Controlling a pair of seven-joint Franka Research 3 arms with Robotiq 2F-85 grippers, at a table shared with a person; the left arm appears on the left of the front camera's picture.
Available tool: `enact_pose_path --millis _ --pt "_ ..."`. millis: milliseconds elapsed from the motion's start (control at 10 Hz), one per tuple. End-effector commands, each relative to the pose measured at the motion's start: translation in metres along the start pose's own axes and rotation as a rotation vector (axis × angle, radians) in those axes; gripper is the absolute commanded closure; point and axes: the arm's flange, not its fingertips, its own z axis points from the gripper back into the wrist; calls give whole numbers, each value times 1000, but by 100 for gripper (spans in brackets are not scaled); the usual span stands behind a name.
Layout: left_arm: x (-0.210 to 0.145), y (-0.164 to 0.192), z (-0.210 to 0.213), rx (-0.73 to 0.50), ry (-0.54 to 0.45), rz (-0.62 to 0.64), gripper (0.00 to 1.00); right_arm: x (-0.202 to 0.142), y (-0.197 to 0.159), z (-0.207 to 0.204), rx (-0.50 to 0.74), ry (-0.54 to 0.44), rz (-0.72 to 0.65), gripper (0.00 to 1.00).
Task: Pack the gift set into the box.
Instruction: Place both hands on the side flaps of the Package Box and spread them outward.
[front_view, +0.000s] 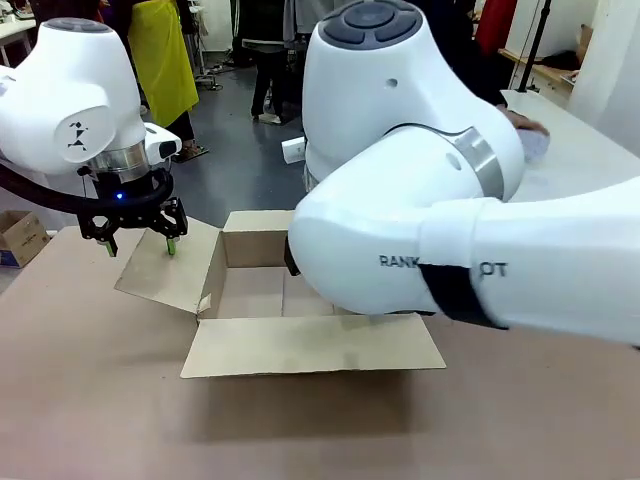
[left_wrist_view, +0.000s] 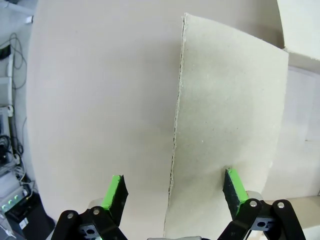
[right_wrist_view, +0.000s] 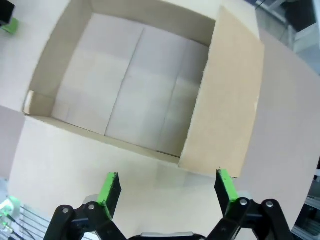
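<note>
Right gripper (right_wrist_view: 167, 182) is held apart over the matte cardboard box (right_wrist_view: 227, 90) (flaps splayed); a flap (left_wrist_view: 230, 125) with a rough edge is framed by the parted left gripper (left_wrist_view: 175, 187).

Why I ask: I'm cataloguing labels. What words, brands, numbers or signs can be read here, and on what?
"RANK" then "OT": on the right arm, front view; a black strap hides the letters between.
Small black logo, no letters: on the left arm.
Print on the small floor carton: too small to read.
The box: no print seen.
</note>
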Motion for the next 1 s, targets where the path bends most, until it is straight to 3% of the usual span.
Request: enact_pose_path --millis 0,500,600,700,800,900 --pt "0 0 1 23 -6 13 0 22 6 -13 -61 81 -22 0" --pt "0 0 1 23 -6 13 0 108 -6 -88 -129 301 -331 0" --pt "0 0 1 23 -6 13 0 114 -9 -97 -127 295 -357 0" --pt "0 0 1 23 -6 13 0 114 -12 -98 -104 176 -353 0" --pt "0 0 1 23 -6 13 0 88 -34 -103 -126 301 -313 0" --pt "0 0 1 23 -6 13 0 88 -34 -103 -126 301 -313 0"
